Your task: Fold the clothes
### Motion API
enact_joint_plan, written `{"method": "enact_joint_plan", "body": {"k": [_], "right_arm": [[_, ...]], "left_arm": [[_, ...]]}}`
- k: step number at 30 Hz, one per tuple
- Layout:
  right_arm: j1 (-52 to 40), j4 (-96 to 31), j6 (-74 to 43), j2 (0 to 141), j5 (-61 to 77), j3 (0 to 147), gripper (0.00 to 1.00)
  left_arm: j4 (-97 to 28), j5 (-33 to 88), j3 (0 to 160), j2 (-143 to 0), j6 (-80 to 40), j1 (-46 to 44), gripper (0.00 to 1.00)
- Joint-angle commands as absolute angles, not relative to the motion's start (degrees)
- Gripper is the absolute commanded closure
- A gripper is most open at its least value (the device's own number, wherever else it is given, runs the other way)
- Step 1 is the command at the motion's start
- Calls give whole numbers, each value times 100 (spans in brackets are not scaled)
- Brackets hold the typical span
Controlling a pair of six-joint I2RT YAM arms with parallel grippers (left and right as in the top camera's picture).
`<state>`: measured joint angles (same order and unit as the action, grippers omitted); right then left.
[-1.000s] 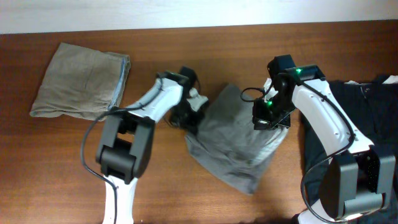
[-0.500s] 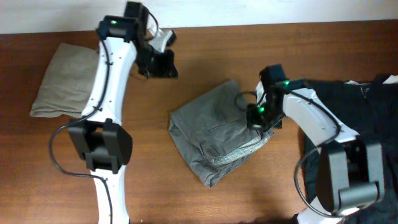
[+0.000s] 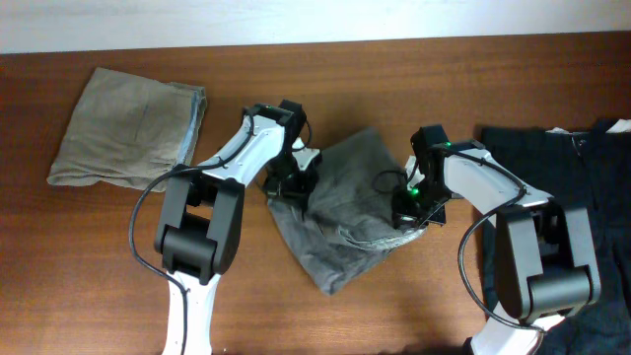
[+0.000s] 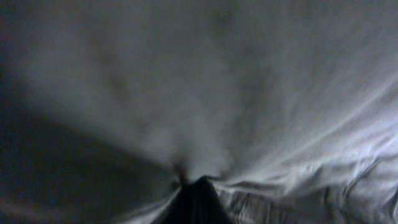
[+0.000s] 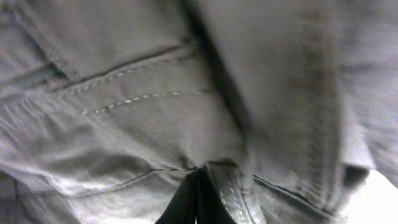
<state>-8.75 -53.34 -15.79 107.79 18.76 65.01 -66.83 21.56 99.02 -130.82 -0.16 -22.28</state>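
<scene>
Overhead, the khaki shorts (image 3: 128, 128) are lying folded flat at about 10 o'clock on the brown table (image 3: 99, 276), right beside the left arm. Moving right, the left gripper (image 3: 296, 182) is sitting at the 9 o'clock edge of the grey shorts (image 3: 345, 212), its jaws closed tight on a pinch of cloth. In the left wrist view the dark tips (image 4: 196, 199) are meeting at the bottom centre, with grey fabric (image 4: 236, 93) creasing outward from them and filling the frame. The grey shorts are lying crumpled at the table's centre between the two arms, one corner trailing toward 7 o'clock. The right gripper (image 3: 409, 209) is resting on their 3 o'clock edge, jaws likewise closed on the cloth. In the right wrist view the tips (image 5: 199, 199) are nipping a stitched seam, with fabric (image 5: 143, 106) and topstitching running across above. Farthest right, a black garment (image 3: 562, 187) is spreading over the 3 o'clock side, just beside the right arm.
</scene>
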Motion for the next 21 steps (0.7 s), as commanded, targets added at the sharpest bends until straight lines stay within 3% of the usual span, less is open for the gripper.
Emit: {"method": "enact_joint_plan", "body": {"k": [1, 5, 6, 7, 10, 11, 12, 17, 21], "right_arm": [[-897, -5529, -1500, 10877, 1811, 6462, 96], [-899, -5719, -1352, 10342, 1914, 7063, 96], [-897, -5642, -1350, 10259, 1909, 7177, 96], [-897, -5507, -1352, 10237, 1909, 7227, 96], [-899, -5199, -1350, 10333, 1883, 7203, 96], [-897, -5162, -1350, 10388, 1883, 7188, 96], [-897, -5142, -1350, 10462, 1855, 7179, 96], [-897, -5111, -1354, 10993, 1778, 7179, 96], [-897, -5113, -1354, 11190, 1780, 7179, 96]], "left_arm": [[-5673, 1455, 9979, -13058, -202, -1863, 99], [-5269, 1511, 10626, -13058, -150, -1612, 98], [-5494, 1636, 10916, -13058, -154, -1562, 90], [-5889, 1831, 11264, -13058, -154, -1514, 69], [-7000, 2082, 11939, -13058, -152, -1406, 40], [-7402, 2080, 12095, -13058, -152, -1367, 20], [-7712, 2080, 12182, -13058, -152, -1337, 13], [-8781, 2082, 12009, -13058, -156, -1256, 13], [-8318, 2298, 11203, -13058, -666, -1332, 8]]}}
